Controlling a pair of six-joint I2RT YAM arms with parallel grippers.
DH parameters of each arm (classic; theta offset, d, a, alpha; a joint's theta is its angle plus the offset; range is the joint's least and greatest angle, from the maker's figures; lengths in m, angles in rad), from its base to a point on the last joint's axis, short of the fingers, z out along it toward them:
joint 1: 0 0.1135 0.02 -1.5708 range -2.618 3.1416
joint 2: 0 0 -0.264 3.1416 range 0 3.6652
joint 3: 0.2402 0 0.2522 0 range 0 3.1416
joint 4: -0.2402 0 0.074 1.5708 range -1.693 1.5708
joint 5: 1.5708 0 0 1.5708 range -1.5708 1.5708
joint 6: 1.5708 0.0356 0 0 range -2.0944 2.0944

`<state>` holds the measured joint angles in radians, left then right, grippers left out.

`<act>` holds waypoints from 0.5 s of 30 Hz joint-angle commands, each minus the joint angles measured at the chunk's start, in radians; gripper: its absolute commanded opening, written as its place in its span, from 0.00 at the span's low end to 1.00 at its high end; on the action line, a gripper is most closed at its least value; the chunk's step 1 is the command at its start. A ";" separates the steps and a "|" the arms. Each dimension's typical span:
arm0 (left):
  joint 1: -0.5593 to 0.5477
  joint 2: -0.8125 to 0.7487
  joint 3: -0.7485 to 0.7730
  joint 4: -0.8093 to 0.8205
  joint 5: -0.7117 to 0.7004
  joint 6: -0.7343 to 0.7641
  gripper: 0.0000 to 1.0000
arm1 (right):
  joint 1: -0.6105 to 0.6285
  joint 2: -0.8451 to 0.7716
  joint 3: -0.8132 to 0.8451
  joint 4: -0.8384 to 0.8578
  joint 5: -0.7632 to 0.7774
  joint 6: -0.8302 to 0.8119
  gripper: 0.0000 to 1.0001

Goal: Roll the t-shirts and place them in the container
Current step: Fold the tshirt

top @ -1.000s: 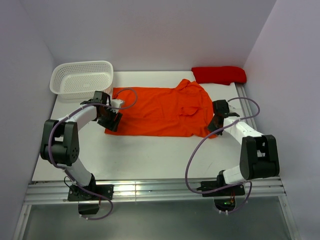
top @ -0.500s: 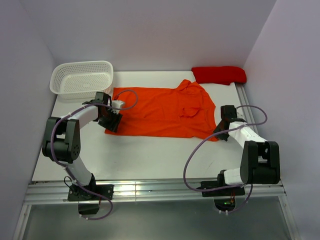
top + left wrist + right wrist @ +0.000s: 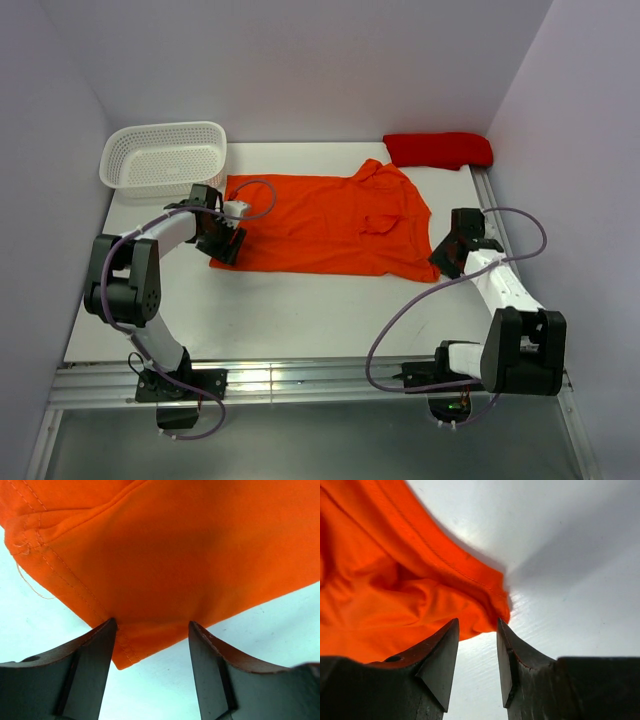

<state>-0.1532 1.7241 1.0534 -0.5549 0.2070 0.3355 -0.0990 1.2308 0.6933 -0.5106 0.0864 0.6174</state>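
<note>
The orange t-shirt [image 3: 325, 225] lies spread flat on the white table [image 3: 300, 310], its neck toward the right. My left gripper [image 3: 222, 247] is open at the shirt's near left corner. In the left wrist view the hem corner [image 3: 122, 652] lies on the table between the open fingertips, and the gripper [image 3: 152, 630] is not closed on it. My right gripper [image 3: 447, 258] is open just off the shirt's near right corner. In the right wrist view the shirt's edge [image 3: 495, 600] lies just ahead of the tips of the gripper [image 3: 477, 625], not held.
A white plastic basket [image 3: 165, 155] stands at the back left, close to the left arm's wrist. A folded red cloth [image 3: 438, 150] lies at the back right. Walls close in both sides, and a metal rail [image 3: 300, 380] runs along the near edge.
My right arm has swung to the right, so its gripper went from over the shirt's right edge to the bare table beside it. The left arm and shirt have barely moved.
</note>
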 commanded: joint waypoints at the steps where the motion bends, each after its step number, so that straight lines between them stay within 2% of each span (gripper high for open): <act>1: 0.003 -0.038 0.019 -0.033 0.051 0.011 0.66 | -0.008 -0.036 0.096 -0.016 0.004 0.002 0.44; 3: 0.003 -0.057 0.045 -0.053 0.069 0.004 0.67 | -0.002 -0.031 0.141 0.001 -0.014 -0.004 0.43; 6: 0.003 -0.083 0.085 -0.086 0.094 -0.006 0.67 | 0.047 0.050 0.228 0.017 -0.034 -0.015 0.34; 7: 0.003 -0.092 0.094 -0.100 0.098 -0.010 0.67 | 0.067 0.115 0.253 0.021 -0.024 -0.019 0.29; 10: 0.001 -0.106 0.128 -0.117 0.104 -0.026 0.66 | 0.171 0.234 0.377 0.004 0.018 -0.030 0.23; 15: 0.001 -0.120 0.166 -0.135 0.083 -0.035 0.65 | 0.240 0.488 0.538 0.000 0.036 -0.044 0.13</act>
<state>-0.1513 1.6402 1.1744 -0.6609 0.2722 0.3145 0.1146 1.6310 1.1564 -0.5014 0.0914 0.5961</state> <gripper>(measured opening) 0.657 0.143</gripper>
